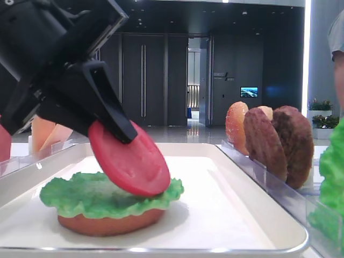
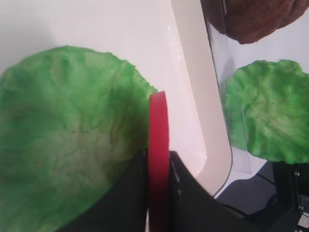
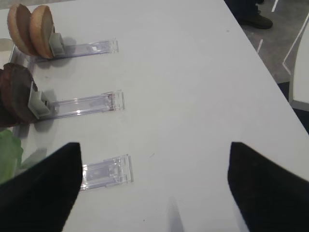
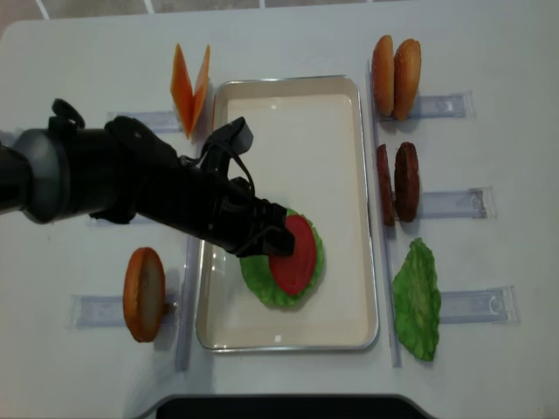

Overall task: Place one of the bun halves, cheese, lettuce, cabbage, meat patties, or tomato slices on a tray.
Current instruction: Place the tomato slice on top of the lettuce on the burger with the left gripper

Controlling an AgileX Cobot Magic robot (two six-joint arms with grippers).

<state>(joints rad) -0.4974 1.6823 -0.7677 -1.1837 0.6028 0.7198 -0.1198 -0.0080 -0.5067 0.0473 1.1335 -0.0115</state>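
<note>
Currently the left tool (image 4: 272,237) is clamped on a tomato slice (image 4: 293,254), held tilted on edge, its lower rim touching the lettuce (image 4: 262,284) that lies on a bun half (image 1: 110,223) in the tray (image 4: 345,192). Right tool (image 3: 154,188): fingers spread wide above the tabletop (image 3: 193,72), holding nothing.

Tomato slice (image 4: 294,254) tilted on lettuce (image 4: 262,284) atop bun half (image 1: 110,223), in tray (image 4: 349,140); patties (image 4: 397,182) right.
</note>
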